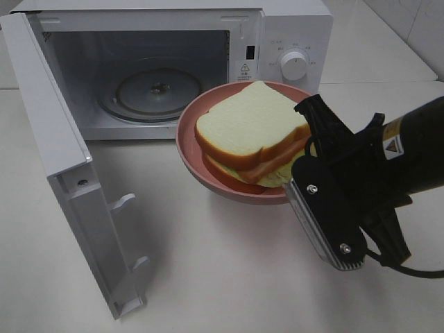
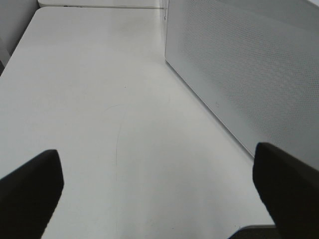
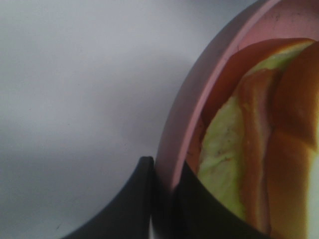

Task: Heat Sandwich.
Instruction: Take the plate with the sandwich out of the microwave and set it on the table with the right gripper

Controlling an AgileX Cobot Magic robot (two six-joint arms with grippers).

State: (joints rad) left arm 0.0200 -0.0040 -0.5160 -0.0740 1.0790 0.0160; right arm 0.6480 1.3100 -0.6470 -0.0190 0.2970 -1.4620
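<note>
A: Where's the white-bread sandwich with ham and pale green filling (image 1: pixel 251 133)?

B: Centre of the overhead frame, on the round pink plate (image 1: pixel 189 149), which my right claw (image 3: pixel 163 199) has clenched by the rim, one finger either side.

A: And the oven?

B: The white microwave (image 1: pixel 291 31) gapes at upper left, glass turntable (image 1: pixel 149 91) up and left of the plate. My left claw (image 2: pixel 159 181) hangs released over bare table

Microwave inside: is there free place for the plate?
The glass turntable inside the open microwave is bare. The table between its door and the plate is also free. The right gripper crowds the plate's near rim.
</note>
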